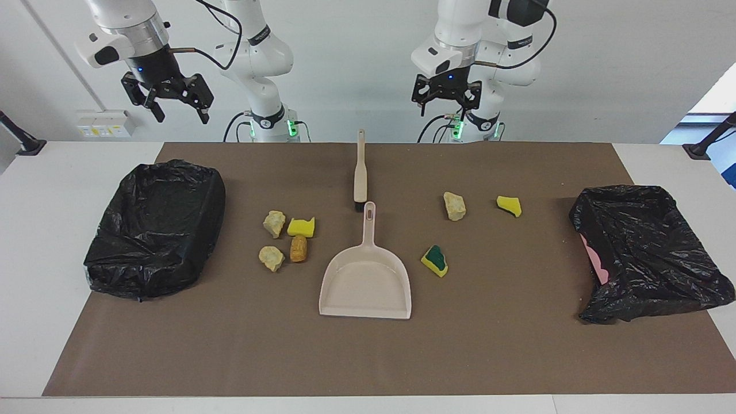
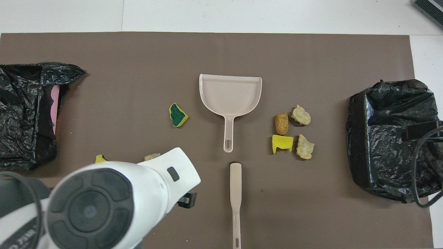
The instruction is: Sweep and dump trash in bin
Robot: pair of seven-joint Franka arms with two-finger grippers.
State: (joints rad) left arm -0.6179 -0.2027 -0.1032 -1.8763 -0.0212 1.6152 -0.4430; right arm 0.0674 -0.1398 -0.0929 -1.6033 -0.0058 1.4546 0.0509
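The 7 light, loose foam-and-rock trash chunks should sweep easily; grasp the slim, rigid beige brush by its handle, both the left gripper and right gripper being open and empty.

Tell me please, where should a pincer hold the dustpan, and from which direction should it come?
Probably by the handle of the dustpan. It is the only narrow part, and it lies flat and bare, pointing toward the robots, with its end close to the brush. Coming straight down from above, fingers across the handle, seems best; the wide scoop offers nothing that narrow to close on.
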